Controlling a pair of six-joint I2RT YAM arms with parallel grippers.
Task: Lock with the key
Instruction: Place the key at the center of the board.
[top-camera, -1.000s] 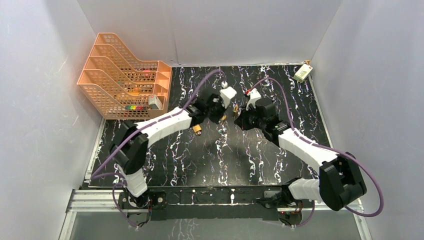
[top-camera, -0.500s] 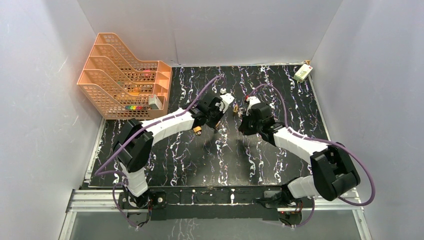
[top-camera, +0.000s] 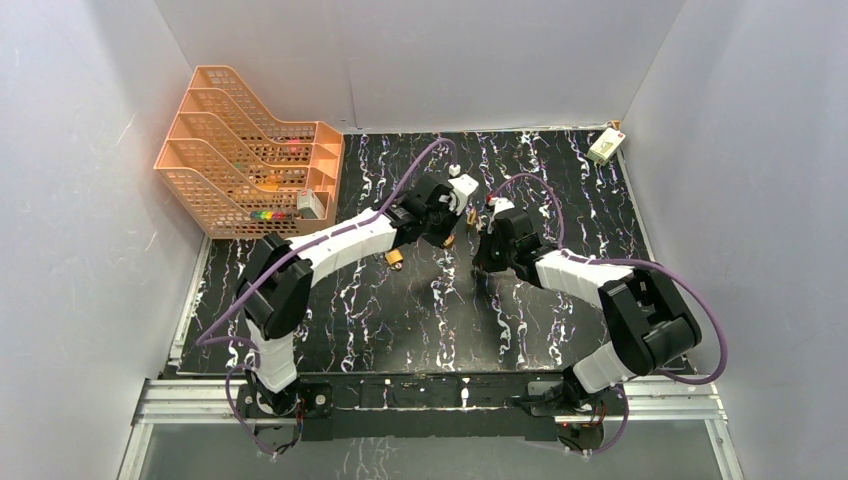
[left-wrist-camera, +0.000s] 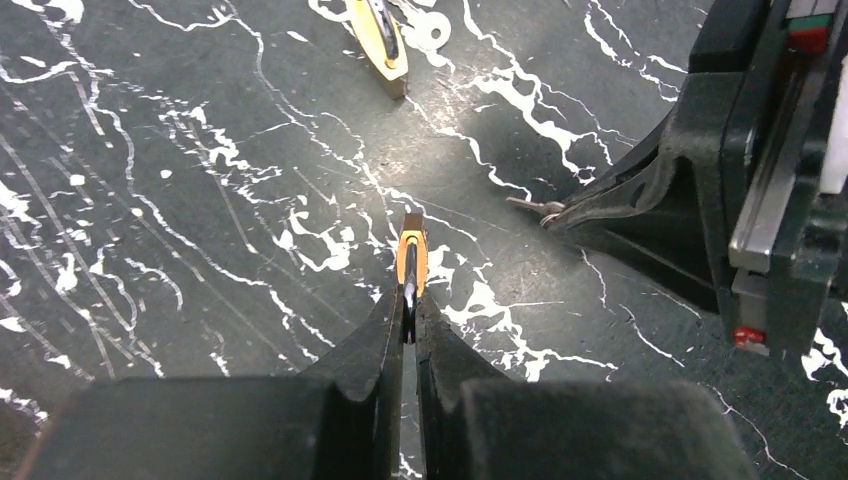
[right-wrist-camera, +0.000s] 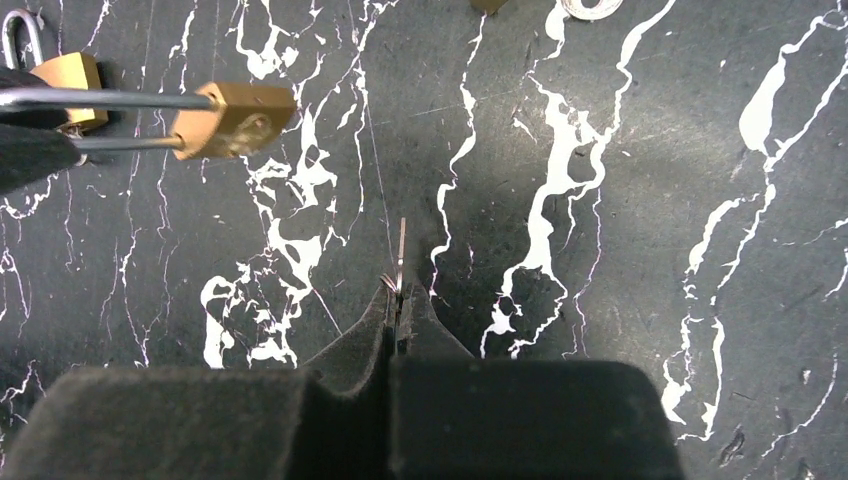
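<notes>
Our left hand (left-wrist-camera: 408, 300) clamps the shackle (right-wrist-camera: 120, 97) of the brass padlock (right-wrist-camera: 235, 115), its body jutting toward the key (right-wrist-camera: 401, 240) pinched tight in our right hand (right-wrist-camera: 397, 300). Both seem rigid, slick metal; the light key may twist unless held by its head.

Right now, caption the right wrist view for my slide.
Right gripper pinching a key edge-on, brass padlock off to its upper left.

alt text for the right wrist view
The right gripper is shut on a thin key, its blade pointing out over the black marbled table. At upper left, a brass padlock juts in on its long shackle, a second padlock behind.
</notes>
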